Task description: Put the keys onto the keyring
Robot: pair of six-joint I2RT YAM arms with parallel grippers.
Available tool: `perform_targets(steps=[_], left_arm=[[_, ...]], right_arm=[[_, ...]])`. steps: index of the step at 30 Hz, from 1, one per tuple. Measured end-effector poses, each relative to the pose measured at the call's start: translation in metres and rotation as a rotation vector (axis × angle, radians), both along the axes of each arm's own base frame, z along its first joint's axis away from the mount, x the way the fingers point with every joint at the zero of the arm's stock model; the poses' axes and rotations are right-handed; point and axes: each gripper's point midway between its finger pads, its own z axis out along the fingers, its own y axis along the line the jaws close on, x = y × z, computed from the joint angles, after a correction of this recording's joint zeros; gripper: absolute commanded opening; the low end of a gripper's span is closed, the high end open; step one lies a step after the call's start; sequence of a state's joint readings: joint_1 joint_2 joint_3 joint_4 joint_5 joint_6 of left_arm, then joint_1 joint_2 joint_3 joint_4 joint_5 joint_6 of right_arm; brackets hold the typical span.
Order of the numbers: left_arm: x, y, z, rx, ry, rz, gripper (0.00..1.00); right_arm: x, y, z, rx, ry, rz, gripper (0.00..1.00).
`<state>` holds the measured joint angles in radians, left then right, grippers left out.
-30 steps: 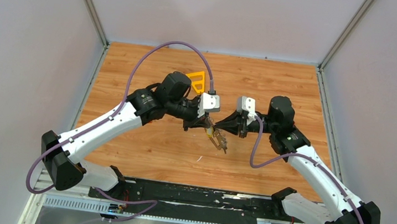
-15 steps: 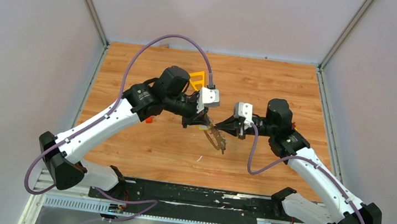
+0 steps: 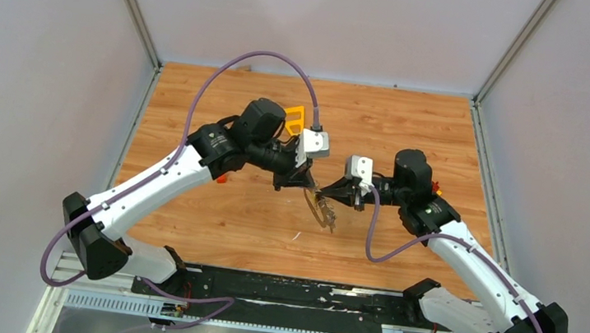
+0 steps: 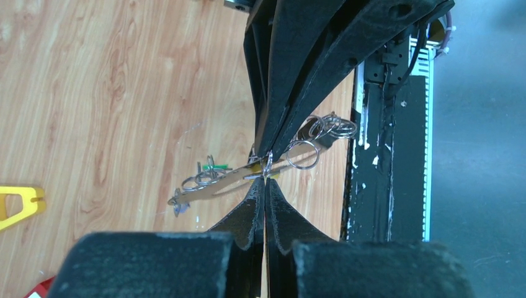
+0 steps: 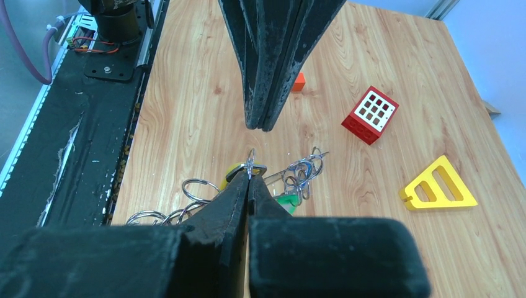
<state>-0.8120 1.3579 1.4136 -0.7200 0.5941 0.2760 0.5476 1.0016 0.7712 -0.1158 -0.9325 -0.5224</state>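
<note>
left gripper (image 4: 265, 185) pressed together with tips at the keyring (image 4: 217, 184), right gripper (image 5: 250, 181) pinching a small ring (image 5: 250, 160), keys (image 4: 211, 169) up over the table (image 3: 227, 226) middle, open wood all around, edges well apart, yellow frame (image 5: 439, 186) off to one side
</note>
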Motion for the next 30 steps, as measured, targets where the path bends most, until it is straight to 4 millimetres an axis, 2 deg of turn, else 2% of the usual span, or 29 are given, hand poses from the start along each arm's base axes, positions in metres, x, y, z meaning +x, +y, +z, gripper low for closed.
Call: perform_targets(steps=[3,8,12,21,30], left_arm=[[0.0,0.001,-0.008,0.004,-0.014,-0.009,0.27],[-0.004,0.012,-0.031,0.003,-0.08,-0.022,0.49],[-0.006,0.014,-0.031,-0.049,-0.147,-0.035,0.58],[-0.003,0.003,-0.027,-0.136,-0.21,-0.066,0.56],[0.002,-0.004,-0.021,-0.164,-0.232,-0.069,0.34]], right_arm=[[-0.001,-0.001,0.002,0.002,-0.008,0.0,0.0],[-0.003,-0.003,0.005,0.007,-0.016,-0.003,0.0],[-0.004,-0.003,0.005,0.007,-0.009,-0.004,0.0],[-0.002,-0.005,0.006,0.011,0.017,-0.017,0.0],[-0.002,-0.005,0.006,0.013,0.026,-0.017,0.0]])
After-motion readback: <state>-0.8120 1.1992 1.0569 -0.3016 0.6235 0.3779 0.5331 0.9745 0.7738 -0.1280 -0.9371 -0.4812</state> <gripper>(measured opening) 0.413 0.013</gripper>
